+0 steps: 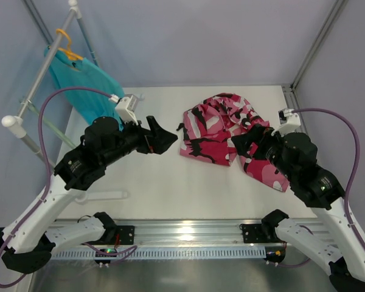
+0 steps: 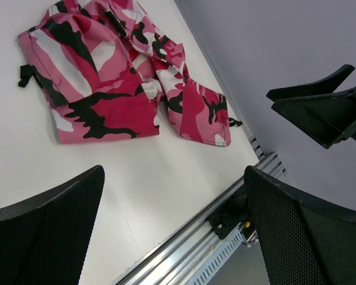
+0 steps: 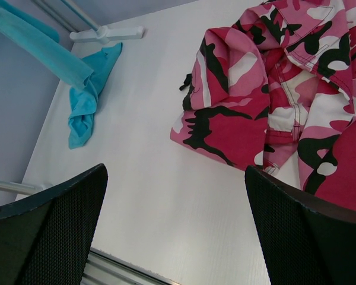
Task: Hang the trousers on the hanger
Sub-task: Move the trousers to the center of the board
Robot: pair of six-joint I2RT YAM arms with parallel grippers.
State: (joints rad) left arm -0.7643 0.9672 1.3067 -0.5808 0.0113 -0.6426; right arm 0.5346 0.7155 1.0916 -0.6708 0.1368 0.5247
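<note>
One pair of camouflage trousers (image 1: 225, 128) is seen crumpled on the white table (image 1: 170, 182). Two grippers are counted: the left gripper (image 1: 167, 140) just left of the trousers and the right gripper (image 1: 242, 145) over their right part. Both are spread wide, with nothing gripped. One teal garment (image 1: 85, 82) is hung on an orange hanger (image 1: 66, 45) far left of the trousers. There, pale green hanger (image 1: 41, 117) rods are barely made out.

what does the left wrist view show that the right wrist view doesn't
Only the left wrist view shows the right arm's jaws, at its right edge. Only the right wrist view shows the teal garment and the white rack foot. Both show the trousers on the table, beyond each arm's own open jaws.
</note>
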